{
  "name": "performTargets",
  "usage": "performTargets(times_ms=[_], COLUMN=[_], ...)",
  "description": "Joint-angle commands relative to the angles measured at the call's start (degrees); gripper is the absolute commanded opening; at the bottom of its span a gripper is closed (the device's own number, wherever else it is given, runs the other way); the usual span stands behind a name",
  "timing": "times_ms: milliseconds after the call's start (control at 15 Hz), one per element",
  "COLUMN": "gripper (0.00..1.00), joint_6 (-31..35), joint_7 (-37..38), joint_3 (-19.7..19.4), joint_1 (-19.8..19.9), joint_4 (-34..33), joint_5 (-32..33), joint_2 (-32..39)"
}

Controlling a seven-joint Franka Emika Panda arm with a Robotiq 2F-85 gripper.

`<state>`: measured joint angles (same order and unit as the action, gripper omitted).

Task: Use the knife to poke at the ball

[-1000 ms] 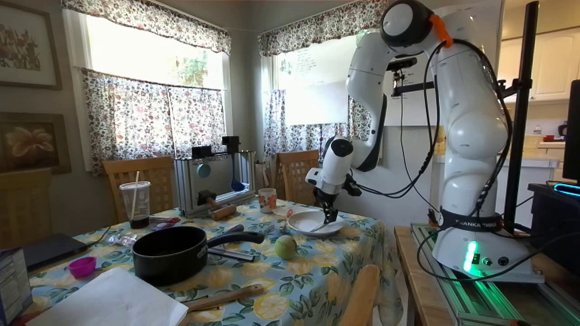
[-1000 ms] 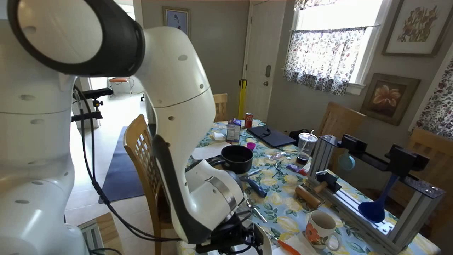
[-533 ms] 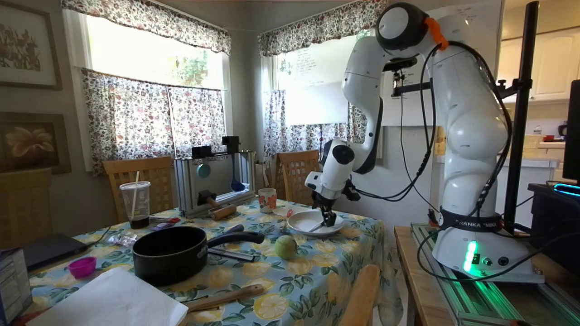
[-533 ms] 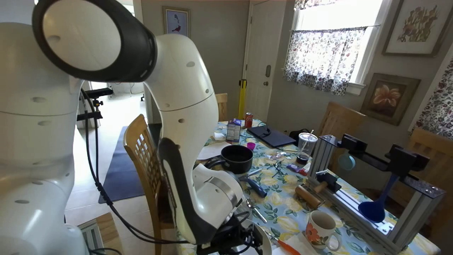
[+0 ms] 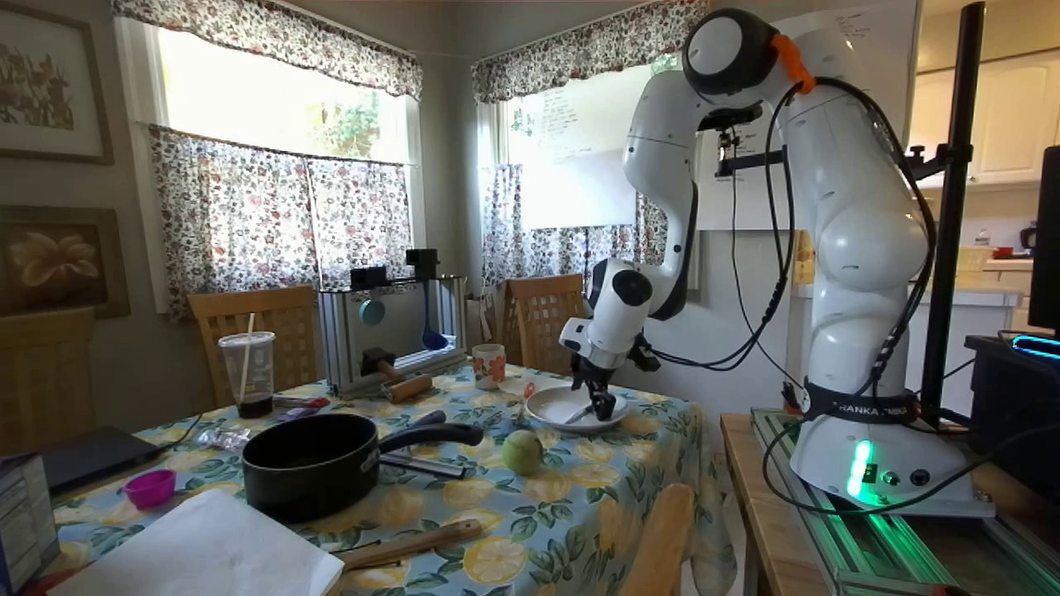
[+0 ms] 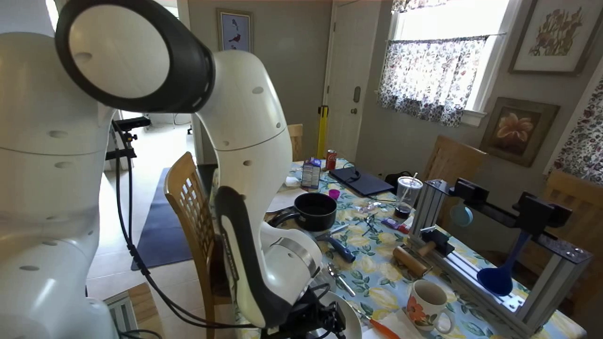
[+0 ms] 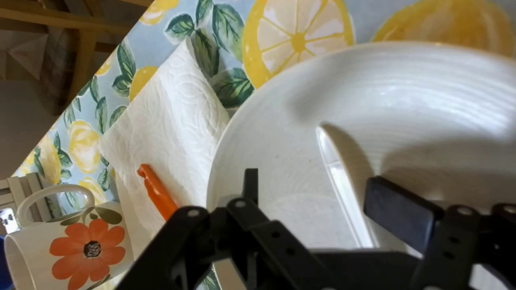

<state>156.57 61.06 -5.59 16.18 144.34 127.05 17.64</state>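
The jaws are standing apart, the knife [image 7: 343,181] lying between them on the plate [image 7: 274,161], probably so they can close on it. Near the plate, the ball [image 5: 522,453] is resting on the table [image 5: 580,530], presumably awaiting a poke.

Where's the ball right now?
In an exterior view, the ball sits on the tablecloth, just right of the end of the pan handle, below and left of the white plate.
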Motion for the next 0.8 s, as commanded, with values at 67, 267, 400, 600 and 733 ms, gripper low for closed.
performTargets(times_ms=[67,267,400,600,733], gripper=[0.59,0.41,0.38,0.42,0.39], joint_6=[0.42,2.34,4.5,7.11,9.61], joint_7=[2.17,1.76,0.75,-1.29,-2.98], joint_3=[0.61,0.52,0.3,-0.17,-0.54], joint_1=[0.55,0.87,1.19,1.66,2.08], joint_4=[-1.49,-1.63,-1.77,-2.21,-2.75], joint_5=[2.59,2.18,2.24,1.77,1.46], joint_2=[2.5,2.5,2.64,2.95,3.32])
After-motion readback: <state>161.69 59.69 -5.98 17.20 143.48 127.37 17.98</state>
